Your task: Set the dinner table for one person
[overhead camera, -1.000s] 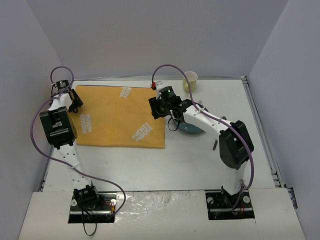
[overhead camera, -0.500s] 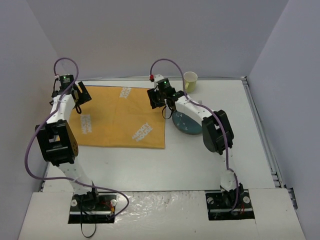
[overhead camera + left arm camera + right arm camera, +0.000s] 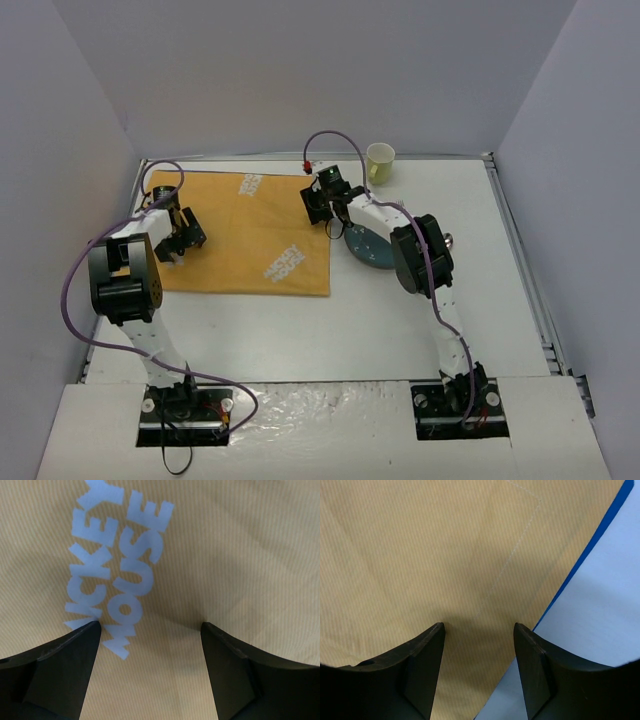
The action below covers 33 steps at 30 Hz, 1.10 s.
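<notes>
The dinner table (image 3: 400, 320) is a large white top. An orange-yellow cloth mat (image 3: 250, 225) with white print lies flat on its far left part. My left gripper (image 3: 182, 236) is open low over the mat's left side, its jaws straddling the "MICKEY MOUSE" print (image 3: 117, 565); it also shows in the left wrist view (image 3: 150, 630). My right gripper (image 3: 320, 200) is open and empty over the mat's far right edge; in the right wrist view (image 3: 479, 627) its fingertips (image 3: 432, 645) rest close to the cloth (image 3: 430, 555), beside the bare table (image 3: 605, 610).
A round blue-grey plate (image 3: 372, 250) lies just right of the mat, partly under my right arm. A pale yellow cup (image 3: 380, 160) stands at the far edge. A small metal piece (image 3: 447, 240) shows right of the plate. Grey walls enclose the table.
My left gripper has moved from the mat's far left corner down onto the mat's left side. My right gripper shifted slightly toward the mat's far right corner, and its arm folded lower.
</notes>
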### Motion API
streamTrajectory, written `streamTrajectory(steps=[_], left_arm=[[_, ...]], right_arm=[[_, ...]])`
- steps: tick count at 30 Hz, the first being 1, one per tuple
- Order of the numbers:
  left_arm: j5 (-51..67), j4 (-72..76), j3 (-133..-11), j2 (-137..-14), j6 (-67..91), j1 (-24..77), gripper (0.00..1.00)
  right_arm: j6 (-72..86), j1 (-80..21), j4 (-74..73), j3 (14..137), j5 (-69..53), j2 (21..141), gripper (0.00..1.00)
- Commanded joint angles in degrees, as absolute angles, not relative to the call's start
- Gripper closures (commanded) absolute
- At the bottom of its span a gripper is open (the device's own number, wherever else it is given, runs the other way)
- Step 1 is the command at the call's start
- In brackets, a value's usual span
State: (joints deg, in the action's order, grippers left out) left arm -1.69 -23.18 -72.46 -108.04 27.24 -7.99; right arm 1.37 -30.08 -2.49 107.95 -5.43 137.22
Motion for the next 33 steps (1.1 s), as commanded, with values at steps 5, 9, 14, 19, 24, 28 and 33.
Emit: streamTrajectory(steps=[5, 9, 14, 19, 24, 28, 33], left_arm=[[-0.95, -20.39, -73.41, -110.86, 31.76, -7.46, 0.23], [-0.14, -20.4, -74.87, -112.8, 33.91, -6.82, 0.23], [0.0, -20.61, -76.15, -113.9, 35.96, -6.77, 0.23], [2.51, -20.78, -76.28, -114.17, 40.04, -5.88, 0.23], [2.12, -22.08, -77.26, -109.62, 38.88, -5.05, 0.23], [0.74, -24.41, -81.01, -105.05, 34.23, -3.05, 0.2], [0.53, -24.47, -85.26, -101.17, 25.2, 2.14, 0.15]], right_arm=[[0.62, -26.71, -0.61, 113.6, -5.72, 140.65, 0.46], [0.62, -26.02, -0.53, 116.83, -5.67, 142.63, 0.46], [-0.85, -24.95, -0.53, 119.56, -5.14, 144.28, 0.46], [-1.2, -24.14, -0.56, 123.6, -6.03, 143.98, 0.46], [-2.05, -24.08, -0.53, 125.26, -9.37, 137.25, 0.41], [-2.63, -24.08, -0.53, 123.26, -10.82, 127.71, 0.28], [-1.76, -24.08, -0.55, 117.36, -9.71, 116.92, 0.1]])
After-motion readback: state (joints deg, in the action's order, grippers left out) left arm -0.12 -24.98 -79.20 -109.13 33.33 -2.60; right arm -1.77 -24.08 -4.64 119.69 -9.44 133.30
